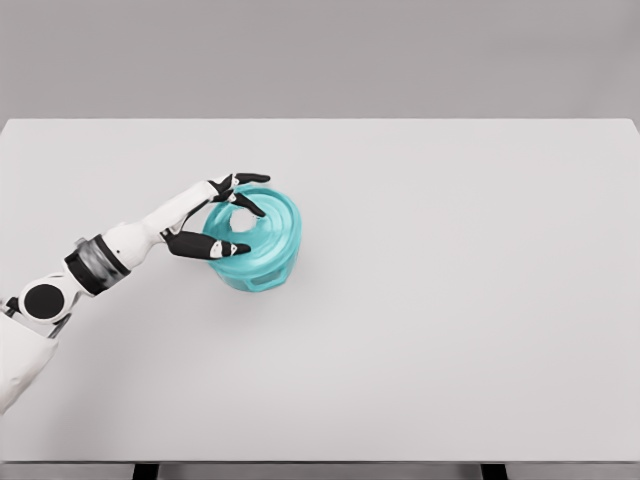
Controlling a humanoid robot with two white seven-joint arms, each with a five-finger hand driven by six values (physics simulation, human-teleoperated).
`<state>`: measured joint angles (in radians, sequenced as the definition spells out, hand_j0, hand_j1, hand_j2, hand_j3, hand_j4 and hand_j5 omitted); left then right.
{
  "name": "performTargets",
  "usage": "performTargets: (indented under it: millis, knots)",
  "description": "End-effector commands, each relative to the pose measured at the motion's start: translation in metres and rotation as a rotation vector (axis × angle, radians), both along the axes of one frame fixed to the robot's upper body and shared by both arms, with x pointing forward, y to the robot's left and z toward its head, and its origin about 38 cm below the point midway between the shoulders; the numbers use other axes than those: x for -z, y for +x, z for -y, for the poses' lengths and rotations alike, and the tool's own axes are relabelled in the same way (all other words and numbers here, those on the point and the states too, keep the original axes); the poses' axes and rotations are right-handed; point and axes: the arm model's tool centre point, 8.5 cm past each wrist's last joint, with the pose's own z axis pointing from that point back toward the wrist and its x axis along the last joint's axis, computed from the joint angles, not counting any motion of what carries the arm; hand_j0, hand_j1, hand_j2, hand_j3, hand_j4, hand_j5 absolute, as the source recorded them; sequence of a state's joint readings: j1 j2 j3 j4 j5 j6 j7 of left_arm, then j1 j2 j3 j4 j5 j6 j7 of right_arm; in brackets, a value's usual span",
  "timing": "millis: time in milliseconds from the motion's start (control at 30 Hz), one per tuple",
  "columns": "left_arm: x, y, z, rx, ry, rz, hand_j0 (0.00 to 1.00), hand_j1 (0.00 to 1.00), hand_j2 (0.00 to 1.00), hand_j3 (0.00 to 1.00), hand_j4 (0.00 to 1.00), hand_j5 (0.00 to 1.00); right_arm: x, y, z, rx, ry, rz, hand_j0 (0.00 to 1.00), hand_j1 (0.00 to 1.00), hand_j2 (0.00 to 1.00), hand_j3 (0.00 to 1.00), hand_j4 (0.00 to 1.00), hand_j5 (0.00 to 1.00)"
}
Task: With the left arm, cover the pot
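Observation:
A teal pot [262,276] stands on the white table [450,300], left of the middle. Its teal lid [278,228] lies on top of it, tilted slightly toward me. My left hand [250,213] reaches in from the lower left and hovers over the lid's left half. The fingers [252,179] are spread over the lid's far rim, and the thumb sticks out across the lid's left side. The gap between them is wide and nothing is gripped in it. The lid's knob is mostly visible between the fingers and the thumb. My right arm does not show.
The table's far edge runs across the top of the picture and its near edge along the bottom. Nothing else stands on the table.

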<state>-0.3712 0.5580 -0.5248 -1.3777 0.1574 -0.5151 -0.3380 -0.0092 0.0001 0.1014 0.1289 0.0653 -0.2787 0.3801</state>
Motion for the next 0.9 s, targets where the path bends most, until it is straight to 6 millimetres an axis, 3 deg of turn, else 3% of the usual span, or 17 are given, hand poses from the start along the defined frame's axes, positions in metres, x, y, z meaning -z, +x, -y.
performTargets:
  millis: [0,867]
  knots:
    - [-0.0025,0.0018,-0.0001,-0.006,0.005,0.013,1.00,1.00,1.00,1.00,1.00,1.00,0.0000,0.0001,0.0000,-0.001,0.000,0.000,1.00,1.00,1.00,1.00,1.00,1.00]
    - [-0.0049,0.0035,-0.0049,-0.026,0.011,-0.006,1.00,1.00,1.00,1.00,1.00,1.00,0.0000,0.0001,0.0000,-0.001,0.000,0.000,1.00,1.00,1.00,1.00,1.00,1.00]
